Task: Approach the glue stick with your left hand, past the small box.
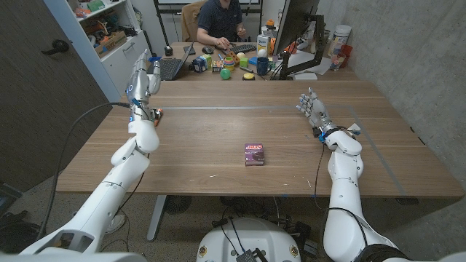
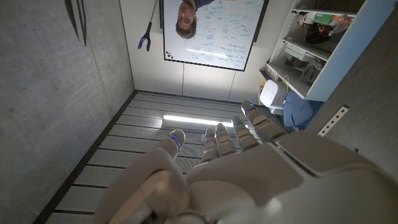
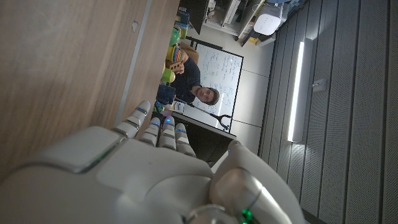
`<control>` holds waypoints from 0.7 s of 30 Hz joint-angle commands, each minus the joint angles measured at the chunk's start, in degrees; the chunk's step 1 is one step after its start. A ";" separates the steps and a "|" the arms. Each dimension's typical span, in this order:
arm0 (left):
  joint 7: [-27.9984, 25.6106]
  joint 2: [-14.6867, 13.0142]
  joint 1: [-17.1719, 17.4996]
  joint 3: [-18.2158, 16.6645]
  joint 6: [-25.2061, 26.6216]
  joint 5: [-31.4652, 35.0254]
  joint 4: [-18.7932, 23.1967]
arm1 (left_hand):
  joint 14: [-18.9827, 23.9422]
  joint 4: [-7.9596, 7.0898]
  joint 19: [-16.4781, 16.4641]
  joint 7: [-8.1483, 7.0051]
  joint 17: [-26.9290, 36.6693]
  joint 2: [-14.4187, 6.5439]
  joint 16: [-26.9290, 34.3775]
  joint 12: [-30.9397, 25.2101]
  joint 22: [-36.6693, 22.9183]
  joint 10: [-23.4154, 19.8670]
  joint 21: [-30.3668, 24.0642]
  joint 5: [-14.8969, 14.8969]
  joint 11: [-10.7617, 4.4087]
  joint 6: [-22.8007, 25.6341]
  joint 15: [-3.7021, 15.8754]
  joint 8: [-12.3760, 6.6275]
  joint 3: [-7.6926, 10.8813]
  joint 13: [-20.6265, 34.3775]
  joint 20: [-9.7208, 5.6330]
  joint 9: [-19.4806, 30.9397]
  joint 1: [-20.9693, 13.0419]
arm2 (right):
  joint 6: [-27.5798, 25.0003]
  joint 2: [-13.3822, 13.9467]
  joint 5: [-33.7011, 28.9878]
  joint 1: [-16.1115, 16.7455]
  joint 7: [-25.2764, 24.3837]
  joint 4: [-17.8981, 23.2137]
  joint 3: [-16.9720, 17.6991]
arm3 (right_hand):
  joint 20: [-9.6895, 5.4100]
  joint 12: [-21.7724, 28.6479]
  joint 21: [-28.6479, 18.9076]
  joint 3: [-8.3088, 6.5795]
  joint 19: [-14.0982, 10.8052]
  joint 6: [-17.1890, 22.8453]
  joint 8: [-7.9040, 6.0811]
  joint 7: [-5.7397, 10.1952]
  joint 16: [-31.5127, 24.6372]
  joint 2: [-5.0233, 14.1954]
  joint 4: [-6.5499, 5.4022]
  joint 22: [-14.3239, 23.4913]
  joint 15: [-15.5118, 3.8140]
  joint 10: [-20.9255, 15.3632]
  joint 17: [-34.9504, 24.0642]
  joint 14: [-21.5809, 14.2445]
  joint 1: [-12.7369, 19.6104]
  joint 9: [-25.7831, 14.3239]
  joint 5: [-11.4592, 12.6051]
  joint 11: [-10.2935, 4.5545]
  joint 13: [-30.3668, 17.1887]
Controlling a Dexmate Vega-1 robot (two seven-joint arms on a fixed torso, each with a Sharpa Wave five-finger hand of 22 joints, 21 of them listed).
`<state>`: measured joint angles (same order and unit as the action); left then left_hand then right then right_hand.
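The small purple box (image 1: 253, 154) lies flat near the middle of the wooden table (image 1: 218, 124). A small red and dark object (image 1: 157, 114), which may be the glue stick, lies at the table's left edge, partly hidden behind my left wrist. My left hand (image 1: 143, 77) is raised well above the table's far left corner, fingers straight and apart, holding nothing; in the left wrist view the left hand (image 2: 230, 158) points at the ceiling. My right hand (image 1: 312, 108) stands over the right side of the table, fingers apart and empty, and the right hand (image 3: 155, 162) shows beside the tabletop.
A second desk behind the table carries a laptop (image 1: 171, 67), coloured toys (image 1: 227, 67), a mug (image 1: 261, 66) and a monitor (image 1: 295, 29). A person (image 1: 218, 22) sits there. Shelves (image 1: 109, 33) stand at the back left.
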<state>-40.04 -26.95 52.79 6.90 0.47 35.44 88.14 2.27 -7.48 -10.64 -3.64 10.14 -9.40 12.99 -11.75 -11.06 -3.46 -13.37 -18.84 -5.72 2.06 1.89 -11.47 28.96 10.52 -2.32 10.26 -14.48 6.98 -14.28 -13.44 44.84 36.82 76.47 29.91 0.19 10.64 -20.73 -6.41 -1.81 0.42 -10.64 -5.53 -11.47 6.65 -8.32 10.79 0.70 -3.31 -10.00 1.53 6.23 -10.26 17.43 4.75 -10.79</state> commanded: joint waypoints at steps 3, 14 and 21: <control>-6.84 -2.46 -5.77 5.97 23.33 15.60 -1.04 | 1.22 2.64 -1.97 -1.38 -0.35 1.07 0.08 -0.13 0.03 -1.63 -0.32 1.06 -1.71 1.48 3.12 -0.21 0.66 0.27 -1.89 0.16 -2.54 | 0.49 -0.66 -0.92 -1.25 0.53 -1.50 0.95 | -0.91 0.45 -0.03 0.22 -0.59 0.24 -0.27 -0.27 -0.38 0.31 -0.14 0.23 -0.03 -0.58 -0.16 -0.06 0.47 -0.31 0.44 0.27 -0.10; 3.22 -5.94 -10.05 9.44 29.53 14.18 -2.47 | -2.96 5.39 0.16 -8.95 0.24 7.68 -1.66 1.57 0.49 3.13 2.04 3.63 -2.33 -3.01 2.89 0.85 -4.54 0.47 8.84 0.62 -0.79 | 1.35 -0.91 -1.12 -1.74 -0.07 -2.50 1.63 | -1.18 0.42 0.02 0.32 -0.75 0.29 -0.28 -0.27 -0.39 0.24 -0.17 0.24 -0.02 -0.60 -0.16 -0.15 0.39 -0.32 0.44 0.25 -0.10; 8.60 -7.01 -11.81 11.45 31.99 12.56 -4.39 | -6.36 6.36 0.70 -9.05 0.40 12.43 -1.82 1.63 0.67 7.10 2.39 3.58 -2.17 -4.36 0.35 0.39 -7.98 0.51 14.75 0.80 0.83 | 1.86 -0.79 -1.47 -1.82 -0.13 -2.84 1.68 | -1.21 0.41 0.10 0.44 -0.80 0.32 -0.28 -0.23 -0.39 0.16 -0.21 0.24 0.13 -0.63 -0.17 -0.20 0.27 -0.32 0.43 0.26 -0.10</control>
<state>-39.51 -31.71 44.37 15.02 26.44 48.81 85.95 -3.08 -1.41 -10.02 -12.40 10.28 1.94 11.19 -10.31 -10.37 2.60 -11.42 -15.40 -7.93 -1.97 1.96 -10.57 21.52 10.82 11.42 10.82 -13.62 8.20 -14.97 -14.52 43.34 37.02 74.32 31.22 -0.52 10.64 -20.73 -6.24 -2.51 0.42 -10.64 -5.53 -11.46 6.65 -8.49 10.79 0.70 -3.59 -9.99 1.53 6.23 -10.26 17.43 5.02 -10.79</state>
